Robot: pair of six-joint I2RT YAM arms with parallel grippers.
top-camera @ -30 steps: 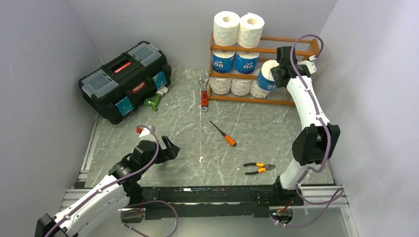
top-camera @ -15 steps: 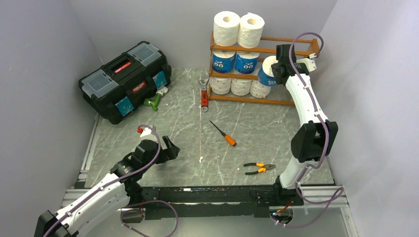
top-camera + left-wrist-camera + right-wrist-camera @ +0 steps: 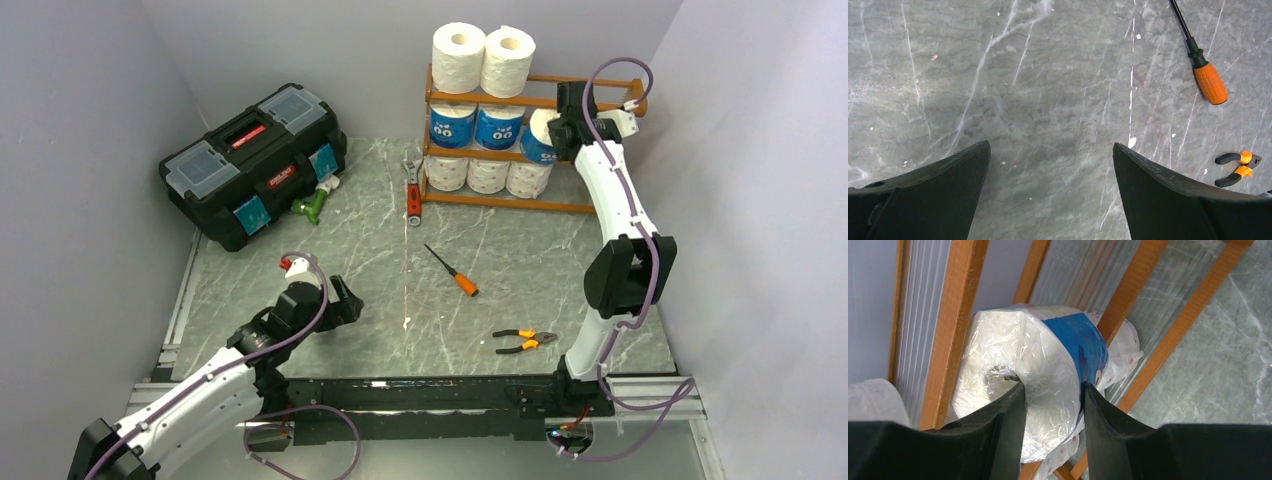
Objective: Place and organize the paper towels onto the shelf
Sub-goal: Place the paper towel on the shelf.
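One blue roll (image 3: 1078, 340) is squeezed in the right jaws, one jaw inside its hole so it cannot slip, at the right end of the middle row of the shelf (image 3: 500, 201). The left jaws hang open, far from the shelf.

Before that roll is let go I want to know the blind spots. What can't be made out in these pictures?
- Whether the blue-wrapped roll rests on the shelf slats: right wrist view, the jaws hide its underside; top view, the right arm covers it.
- The middle tier's right end: top view, behind the same arm.
- The toolbox label text: top view, too small.
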